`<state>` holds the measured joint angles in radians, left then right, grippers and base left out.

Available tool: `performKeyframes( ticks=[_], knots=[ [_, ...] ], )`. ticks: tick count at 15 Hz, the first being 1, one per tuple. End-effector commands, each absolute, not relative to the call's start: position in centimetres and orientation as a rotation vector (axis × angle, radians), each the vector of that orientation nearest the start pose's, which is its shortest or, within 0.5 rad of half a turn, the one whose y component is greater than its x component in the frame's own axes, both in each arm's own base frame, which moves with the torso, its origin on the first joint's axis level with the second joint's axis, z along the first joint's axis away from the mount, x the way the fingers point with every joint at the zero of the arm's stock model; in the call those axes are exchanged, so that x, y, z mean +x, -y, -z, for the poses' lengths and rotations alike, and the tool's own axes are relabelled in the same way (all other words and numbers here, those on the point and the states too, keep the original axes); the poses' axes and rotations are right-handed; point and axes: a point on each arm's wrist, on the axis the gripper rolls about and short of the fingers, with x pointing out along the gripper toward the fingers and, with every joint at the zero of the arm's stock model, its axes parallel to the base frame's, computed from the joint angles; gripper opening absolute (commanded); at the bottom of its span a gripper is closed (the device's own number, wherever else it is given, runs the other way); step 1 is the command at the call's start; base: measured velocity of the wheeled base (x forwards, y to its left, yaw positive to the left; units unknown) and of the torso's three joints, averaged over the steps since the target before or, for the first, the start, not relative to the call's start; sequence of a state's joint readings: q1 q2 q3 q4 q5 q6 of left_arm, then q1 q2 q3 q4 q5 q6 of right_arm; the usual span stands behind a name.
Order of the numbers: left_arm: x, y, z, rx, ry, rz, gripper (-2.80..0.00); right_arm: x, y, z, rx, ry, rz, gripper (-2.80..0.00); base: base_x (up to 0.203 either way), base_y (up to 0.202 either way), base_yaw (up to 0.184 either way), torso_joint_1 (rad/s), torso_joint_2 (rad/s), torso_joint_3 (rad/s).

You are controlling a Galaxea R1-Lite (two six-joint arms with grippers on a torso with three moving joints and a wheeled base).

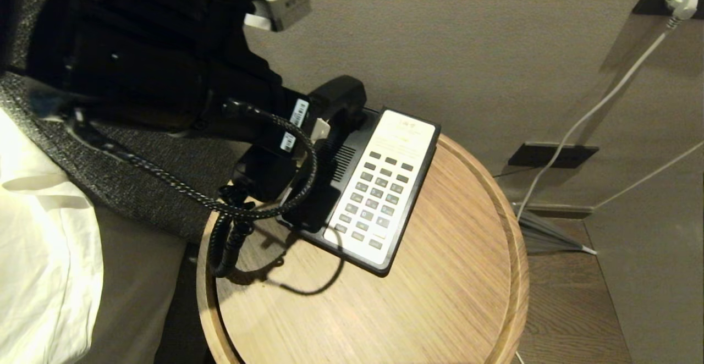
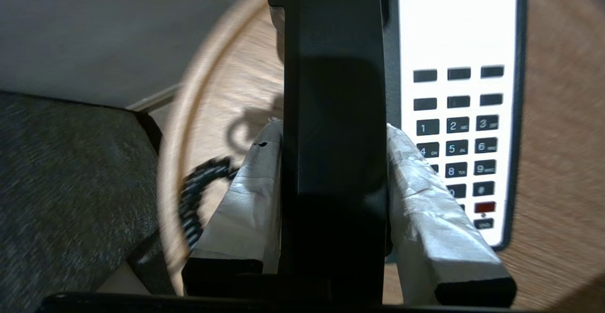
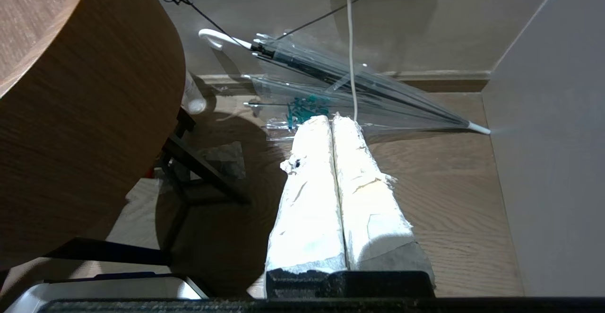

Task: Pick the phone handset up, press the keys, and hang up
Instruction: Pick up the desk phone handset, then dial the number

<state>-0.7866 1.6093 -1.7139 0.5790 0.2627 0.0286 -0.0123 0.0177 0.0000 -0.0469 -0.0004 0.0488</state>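
Fingers (image 2: 425,199) of left gripper (image 2: 333,161) pinch phone handset (image 2: 333,91) mid-span, over cradle at left of phone base (image 1: 385,188). You lift straight up, mind cord (image 1: 231,232). Right gripper (image 3: 333,128) pressed together, parked low by floor.

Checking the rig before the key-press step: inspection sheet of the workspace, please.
Surface: round wooden table, raised rim.
Job's things: phone handset clamped at mid-length; phone base on the table, keypad up.
Clutter: nothing seen on the table.
Hands: left hand shut on the handset beside the base; right hand shut, empty, low beside the table.
Cables: coiled cord hangs over the table edge; white wall cable.
Surroundings: clear umbrella on the floor; bed.
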Motion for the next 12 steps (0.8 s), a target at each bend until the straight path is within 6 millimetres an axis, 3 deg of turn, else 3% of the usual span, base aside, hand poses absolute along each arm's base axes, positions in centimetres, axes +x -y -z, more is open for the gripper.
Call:
performKeyframes(
  ticks=[1,4,8,12],
  knots=[
    [16.4,15.6,-37.0,0.196,-0.331,0.501,-2.8,-2.0,0.0,-7.5,0.049,0.008,0.012,-2.8,0.0,0.0,0.0,0.0,0.0,0.0],
    [13.2,12.2,-37.9,0.062,-0.301,0.471,-2.8,-2.0,0.0,-7.5,0.049,0.008,0.012,-2.8,0.0,0.0,0.0,0.0,0.0,0.0],
    [8.5,7.4,-37.7,-0.353,-0.322,0.419,-2.8,-2.0,0.0,-7.5,0.049,0.008,0.012,-2.8,0.0,0.0,0.0,0.0,0.0,0.0],
    [2.7,2.0,-39.5,-0.564,-0.14,0.549,-2.8,-2.0,0.0,-7.5,0.049,0.008,0.012,-2.8,0.0,0.0,0.0,0.0,0.0,0.0]
  ],
)
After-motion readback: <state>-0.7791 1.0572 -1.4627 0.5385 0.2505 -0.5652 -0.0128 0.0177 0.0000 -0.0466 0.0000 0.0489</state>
